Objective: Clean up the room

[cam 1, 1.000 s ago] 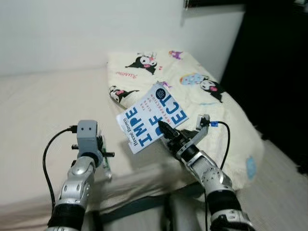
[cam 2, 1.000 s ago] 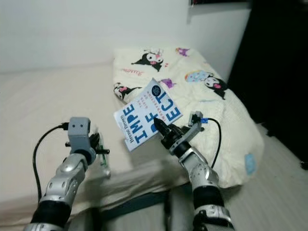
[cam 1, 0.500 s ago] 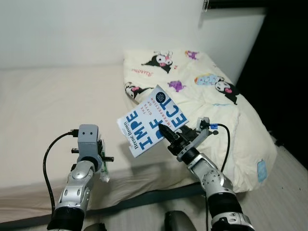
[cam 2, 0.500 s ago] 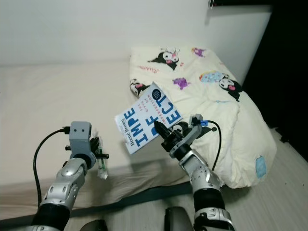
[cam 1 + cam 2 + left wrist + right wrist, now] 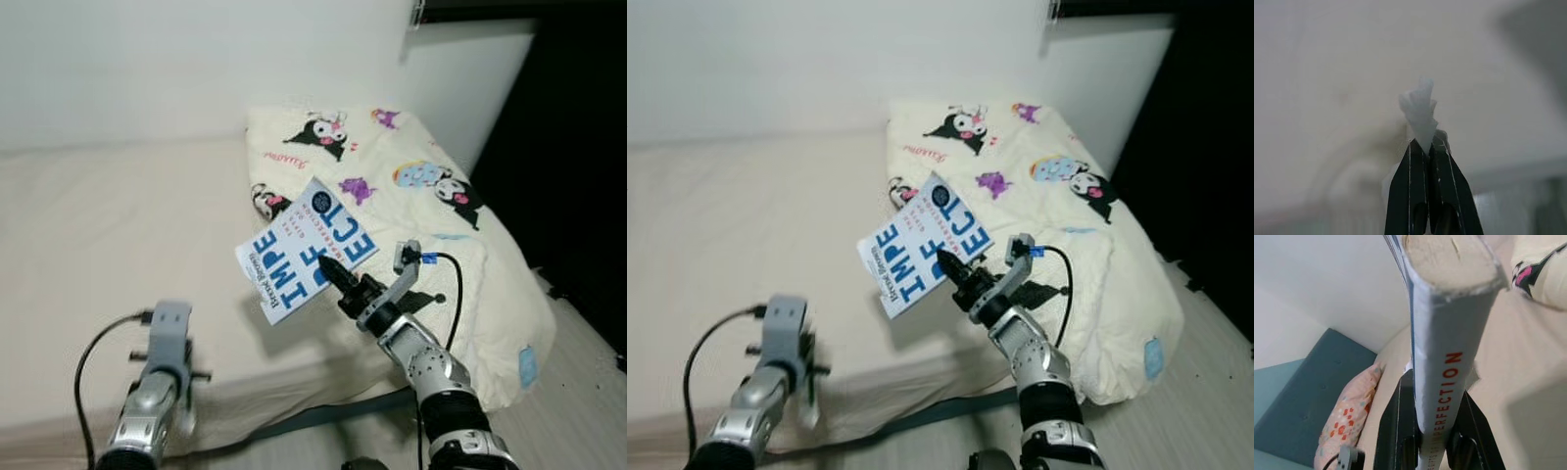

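The right pincer (image 5: 328, 267) is clamped on a white book (image 5: 305, 247) with large blue lettering on its cover, gripping it near the lower edge and holding it up in the air above the bed (image 5: 108, 225). The book is tilted, its cover facing the head camera, and it hangs over the near part of the mattress, just in front of the cream blanket (image 5: 431, 211). In the right wrist view the two black fingers (image 5: 1393, 426) sit on either side of the book's grey spine (image 5: 1442, 357), which carries red lettering, with the page block visible at the far end.

The blanket is printed with cartoon characters and lies heaped over the right part of the bed, running from the white wall (image 5: 176, 59) down to the bed's near edge. The rest of the mattress is covered by a plain beige sheet.

The left pincer (image 5: 1425, 139) is closed on a small, crumpled piece of white wrapper (image 5: 1419, 110), which sticks out past the fingertips. In the head views the left arm (image 5: 157, 382) is low by the near edge of the bed and appears blurred, with a black cable looping off its wrist.

In the right wrist view, a pink patterned pillow (image 5: 1347, 423) rests against a blue-grey padded headboard (image 5: 1308, 396) at the far end of the bed.
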You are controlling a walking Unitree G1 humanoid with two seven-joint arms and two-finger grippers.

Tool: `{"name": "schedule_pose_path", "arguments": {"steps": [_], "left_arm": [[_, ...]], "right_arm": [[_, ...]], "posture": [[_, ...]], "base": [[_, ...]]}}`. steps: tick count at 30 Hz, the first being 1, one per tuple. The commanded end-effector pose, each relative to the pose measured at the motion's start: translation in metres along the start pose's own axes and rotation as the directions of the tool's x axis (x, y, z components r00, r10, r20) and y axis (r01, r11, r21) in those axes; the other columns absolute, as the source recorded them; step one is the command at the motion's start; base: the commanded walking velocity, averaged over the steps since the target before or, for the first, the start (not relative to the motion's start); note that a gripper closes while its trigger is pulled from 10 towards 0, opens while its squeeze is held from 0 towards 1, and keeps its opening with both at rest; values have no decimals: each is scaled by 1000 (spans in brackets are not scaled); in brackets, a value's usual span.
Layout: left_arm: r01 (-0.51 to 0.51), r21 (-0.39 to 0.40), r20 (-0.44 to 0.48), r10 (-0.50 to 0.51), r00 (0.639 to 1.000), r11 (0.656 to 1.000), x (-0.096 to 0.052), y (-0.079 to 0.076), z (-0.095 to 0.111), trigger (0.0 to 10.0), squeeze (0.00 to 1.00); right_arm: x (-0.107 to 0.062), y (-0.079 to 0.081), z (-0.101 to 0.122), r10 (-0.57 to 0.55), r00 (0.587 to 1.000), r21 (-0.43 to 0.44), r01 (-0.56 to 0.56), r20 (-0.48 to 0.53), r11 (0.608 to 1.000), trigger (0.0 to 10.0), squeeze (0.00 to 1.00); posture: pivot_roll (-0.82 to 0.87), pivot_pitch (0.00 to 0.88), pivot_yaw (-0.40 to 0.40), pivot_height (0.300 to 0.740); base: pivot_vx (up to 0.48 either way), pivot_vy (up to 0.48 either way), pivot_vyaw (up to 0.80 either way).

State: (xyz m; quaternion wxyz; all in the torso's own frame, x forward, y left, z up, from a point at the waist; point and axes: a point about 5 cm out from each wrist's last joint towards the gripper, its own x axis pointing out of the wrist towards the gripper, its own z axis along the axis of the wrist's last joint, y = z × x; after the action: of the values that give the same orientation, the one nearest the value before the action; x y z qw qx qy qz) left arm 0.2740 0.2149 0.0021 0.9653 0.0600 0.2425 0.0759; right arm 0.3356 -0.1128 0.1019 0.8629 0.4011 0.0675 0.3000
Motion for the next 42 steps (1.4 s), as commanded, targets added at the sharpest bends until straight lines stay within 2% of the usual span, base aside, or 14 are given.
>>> {"name": "schedule_pose_path", "arguments": {"steps": [1, 12, 17, 19, 23, 25, 26, 27, 28, 29, 30, 32, 39, 42], "left_arm": [[-32, 3, -56, 32, 998, 999, -3, 9, -15, 10000, 0], [-70, 26, -229, 74, 971, 997, -19, 20, -67, 10000, 0], [-59, 76, -309, 80, 948, 995, -29, 22, -88, 10000, 0], [-26, 123, -358, 68, 931, 992, -36, 21, -101, 10000, 0], [-11, 146, -409, 70, 910, 989, -43, 21, -113, 10000, 0], [13, 167, -469, 68, 881, 986, -51, 19, -126, 10000, 0], [13, 167, -469, 68, 881, 986, -51, 19, -126, 10000, 0], [26, 175, -486, 64, 871, 984, -54, 18, -131, 10000, 0], [26, 175, -486, 64, 871, 984, -54, 18, -131, 10000, 0], [63, 201, -546, 58, 836, 978, -65, 17, -145, 10000, 0], [63, 201, -546, 58, 836, 978, -65, 17, -145, 10000, 0], [153, 284, -602, 52, 797, 947, -78, 16, -160, 10000, 0], [248, 373, -615, 38, 788, 894, -82, 12, -164, 10000, 0], [256, 370, -625, 36, 780, 893, -83, 12, -165, 10000, 0]], "right_arm": [[2, 3, 0, 13, 1000, -11, -12, 9, 1000, 10000, 0], [0, -3, -5, -20, 1000, -41, 19, -24, 999, 10000, 0], [-16, -32, -28, -268, 948, -256, 220, -171, 941, 10000, 0], [-35, -53, -43, -449, 856, -447, 306, -258, 841, 10000, 0], [-58, -67, -57, -533, 781, -561, 295, -324, 774, 10000, 0], [-101, -90, -77, -710, 588, -749, 249, -387, 614, 10000, 0], [-101, -90, -77, -710, 588, -749, 249, -387, 614, 10000, 0], [-119, -98, -82, -773, 506, -818, 203, -383, 538, 10000, 0], [-119, -98, -82, -773, 506, -818, 203, -383, 538, 10000, 0], [-169, -110, -98, -851, 354, -806, 316, -389, 500, 10000, 0], [-169, -110, -98, -851, 354, -806, 316, -389, 500, 10000, 0], [-223, -111, -124, -869, 207, -770, 402, -450, 495, 10000, 0], [-263, -100, -153, -835, 93, -768, 348, -543, 538, 10000, 0], [-268, -98, -158, -826, 81, -764, 340, -557, 548, 10000, 0]], "posture": [[-44, 0, -30, 679], [-42, 0, -31, 706], [-39, 0, -31, 725], [-41, 0, -27, 729], [-40, 0, -27, 729], [-42, 0, -27, 729], [-42, 0, -27, 729], [-38, 0, -27, 729], [-38, 0, -27, 729], [-38, 0, -30, 729], [-38, 0, -30, 729], [-41, 0, -27, 729], [-41, 0, -28, 729], [-41, 0, -26, 729]], "base": [[-480, 0, 0], [-349, 0, 0], [0, 0, 0], [0, 0, 0], [0, 0, 0], [0, 0, 400], [0, 0, 800], [0, 0, 800], [0, 0, 800], [0, 0, 788], [0, 0, 788], [0, 0, 788], [0, 0, 786], [0, 0, 783]]}}
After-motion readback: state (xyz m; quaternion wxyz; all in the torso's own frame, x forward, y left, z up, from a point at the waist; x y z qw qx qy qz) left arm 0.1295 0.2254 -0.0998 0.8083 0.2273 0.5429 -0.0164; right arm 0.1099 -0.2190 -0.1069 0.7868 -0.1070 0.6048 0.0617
